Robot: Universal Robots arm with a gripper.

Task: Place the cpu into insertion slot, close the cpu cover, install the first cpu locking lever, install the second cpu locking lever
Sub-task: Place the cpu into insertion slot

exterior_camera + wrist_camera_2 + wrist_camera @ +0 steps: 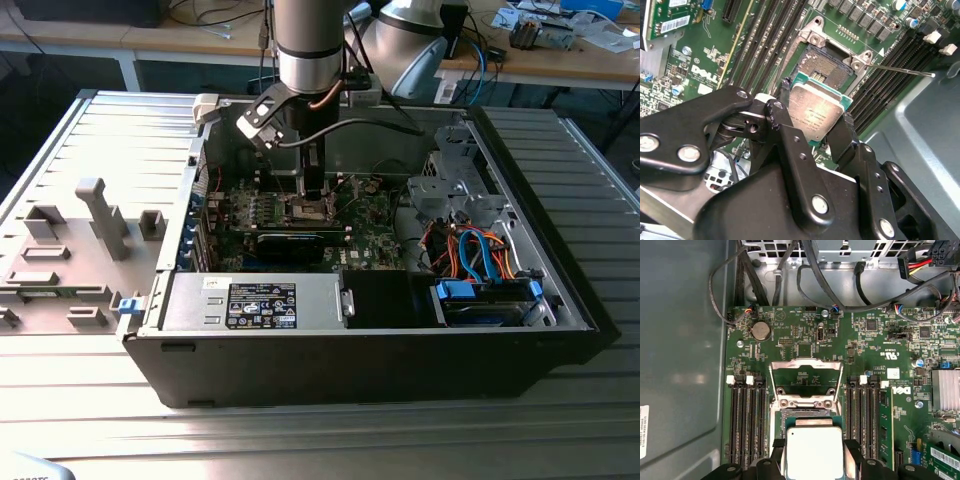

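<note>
We see the cpu (812, 107) pinched between the two black fingers (790, 145) of the gripper (816, 125). Its dull silver top faces the cameras in both wrist views, and its green edge shows along one side. The jaws stand only as far apart as the chip is wide, each finger pressing one of two opposite edges, so the gripper is closed on the chip and has nothing else in its grasp. In the second wrist view the cpu sits at a slight tilt just over the slot (829, 67), whose brownish contact field lies bare just past the fingertips. The chip looks close to the slot, but we cannot tell whether it touches. In the first wrist view the cover (807, 362) stands swung open beyond the cpu (814, 450), with the green board showing through its window. A thin lever (900, 70) juts out free from the slot's corner, away from the gripper. Rows of long memory slots (747, 420) run on both sides of the fingers (852, 452). In the exterior view the arm (310, 45) reaches straight down into the open case (400, 350), with the gripper (313, 192) low over the board (370, 235). Coloured cables (475, 250) lie well off towards the exterior view's right.
</note>
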